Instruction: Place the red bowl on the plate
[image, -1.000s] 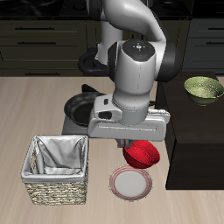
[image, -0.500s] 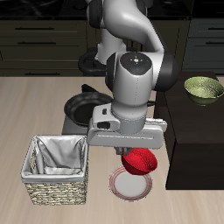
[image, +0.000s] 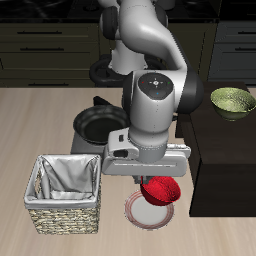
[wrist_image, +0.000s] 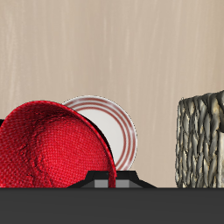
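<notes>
The red bowl (image: 160, 189), glossy and faintly speckled, is hanging tilted just above the plate (image: 140, 213), apparently not touching it. The plate, white-grey centred with a pinkish-red rim, is lying flat near the front edge.

Woven basket (image: 67, 193) with a grey cloth lining sits upright on the pale wood-grain counter (image: 30, 120) near its front edge; its rough woven side (wrist_image: 203, 140) also shows in the wrist view. Black frying pan (image: 92, 124) rests farther back on a grey slab-like stove, partly hidden. Pale-green patterned bowl (image: 232, 102) stands upright on a dark raised surface (image: 222, 150) beside the counter, well apart from the basket, with dark cabinets (image: 45, 45) behind.
</notes>
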